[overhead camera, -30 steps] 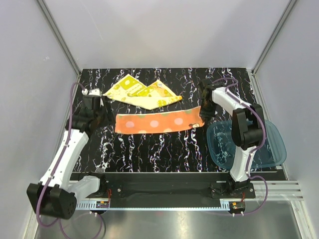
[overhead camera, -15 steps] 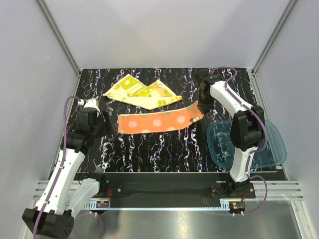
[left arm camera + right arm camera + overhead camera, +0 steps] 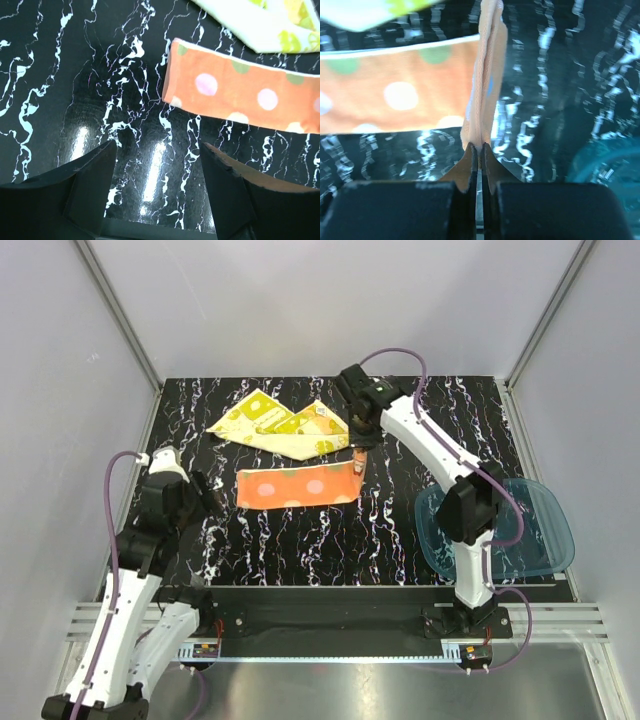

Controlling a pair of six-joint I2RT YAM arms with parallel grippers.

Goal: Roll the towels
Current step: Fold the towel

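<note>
- Towels lie on a black, white-veined table [image 3: 300,550]. The orange towel [image 3: 298,487], dotted pale and green, is nearer the arms, and the yellow towel [image 3: 283,426] is behind it.
- The orange towel is folded into a long strip running left to right across the middle of the table. Most of it lies flat.
- Its right end is lifted off the surface and gathered into a narrow upright pleat.
- The right gripper [image 3: 478,152] has hold of that raised end. Its two fingers are pressed together with only the thin cloth between them, pinching it right at their tips.
- From above, the right arm [image 3: 430,445] reaches far over toward the left. That puts the pinched end just in front of the yellow towel's near edge. Whether the two cloths touch there I cannot tell.
- The yellow towel is spread loosely, with its near edge showing a pale side with yellow-green spots. No gripper is on it.
- The left gripper [image 3: 157,192] is over bare table near the orange strip's left end. Its jaws are spread wide with nothing between them, and its fingers are clear of the cloth.
- A translucent blue tray [image 3: 540,540] sits at the right near corner, partly behind the right arm and well apart from both towels.
</note>
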